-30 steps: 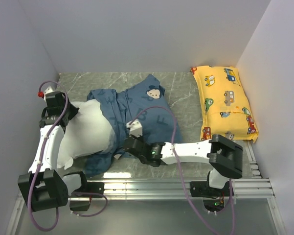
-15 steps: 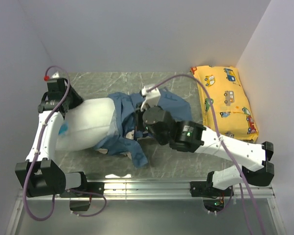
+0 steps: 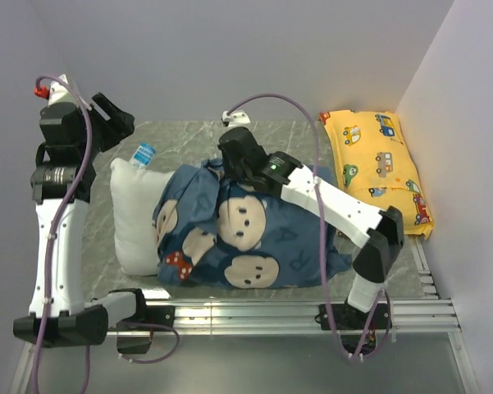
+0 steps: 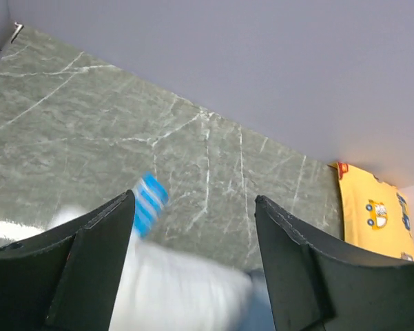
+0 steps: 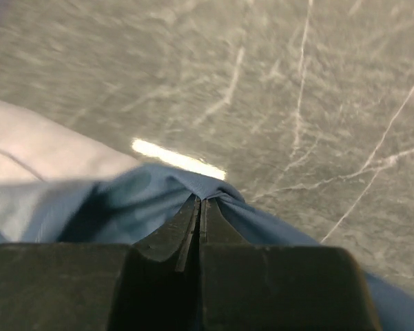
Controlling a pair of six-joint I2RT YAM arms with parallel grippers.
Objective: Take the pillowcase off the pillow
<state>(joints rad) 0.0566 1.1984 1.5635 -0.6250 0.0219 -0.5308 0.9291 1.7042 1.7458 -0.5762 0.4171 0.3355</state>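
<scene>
The white pillow (image 3: 131,223) lies on the left of the table, its left end bare. The dusty-blue pillowcase (image 3: 254,246), with cartoon faces showing, covers its right part and spills to the right. My right gripper (image 3: 223,168) is at the back edge of the case and is shut on a pinch of blue fabric (image 5: 201,198). My left gripper (image 3: 119,123) hangs open above the pillow's back left corner and holds nothing. Between its fingers (image 4: 89,262) I see the blurred pillow (image 4: 172,289) and a blue-striped tag (image 4: 149,203).
A yellow car-print pillow (image 3: 377,172) lies along the right wall, also showing in the left wrist view (image 4: 372,214). Grey walls close in the marble table (image 3: 180,135) on three sides. A metal rail (image 3: 254,312) runs along the near edge.
The left gripper has opened, let go of the pillow and risen toward the back left. The right arm has swung back with the pillowcase, which now drapes face-up over the pillow's right part.
</scene>
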